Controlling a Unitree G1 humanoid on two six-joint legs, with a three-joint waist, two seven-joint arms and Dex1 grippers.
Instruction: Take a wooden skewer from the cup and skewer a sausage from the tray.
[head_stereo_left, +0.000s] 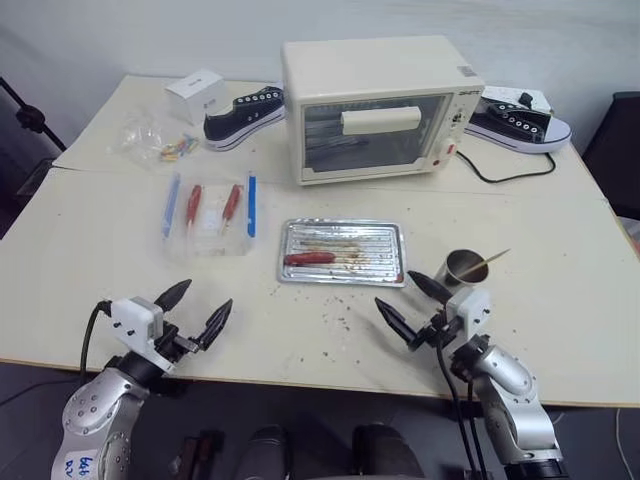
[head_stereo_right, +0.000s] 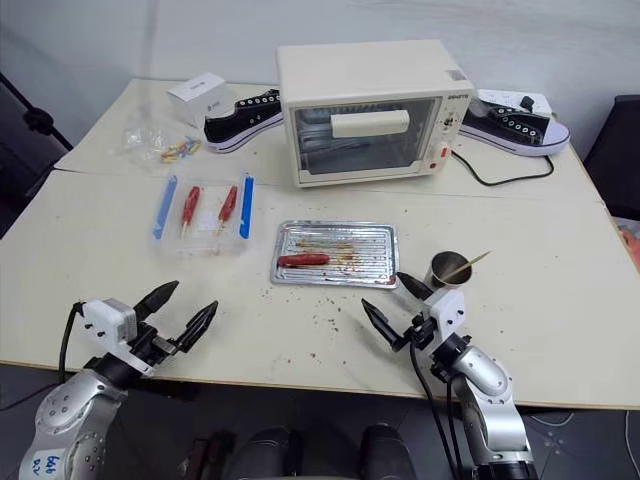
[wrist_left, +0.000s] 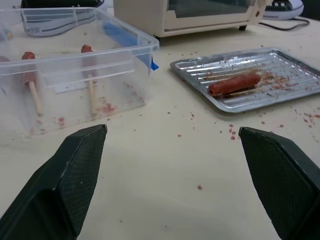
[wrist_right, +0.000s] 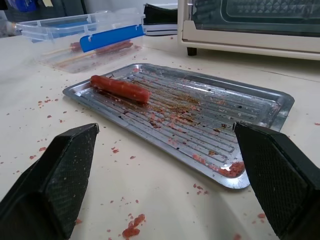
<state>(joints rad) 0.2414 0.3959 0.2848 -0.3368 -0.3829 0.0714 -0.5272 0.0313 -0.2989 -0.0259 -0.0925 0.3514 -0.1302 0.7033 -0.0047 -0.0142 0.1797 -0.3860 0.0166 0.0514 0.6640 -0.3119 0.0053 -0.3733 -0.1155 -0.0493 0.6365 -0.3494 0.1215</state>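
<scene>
Sausage (head_stereo_left: 309, 258) lies at the left end of the tray (head_stereo_left: 390, 235), mid-desk toward the front edge. Wooden skewer (head_stereo_left: 488, 261) leans out of the cup (head_stereo_left: 461, 267), just beside the tray's right end, presumably staged within the right arm's reach. Left gripper (head_stereo_left: 192, 310) and right gripper (head_stereo_left: 413, 305) hover over the front edge, fingers spread wide, nothing held. Judgement: skewer not yet taken.
</scene>
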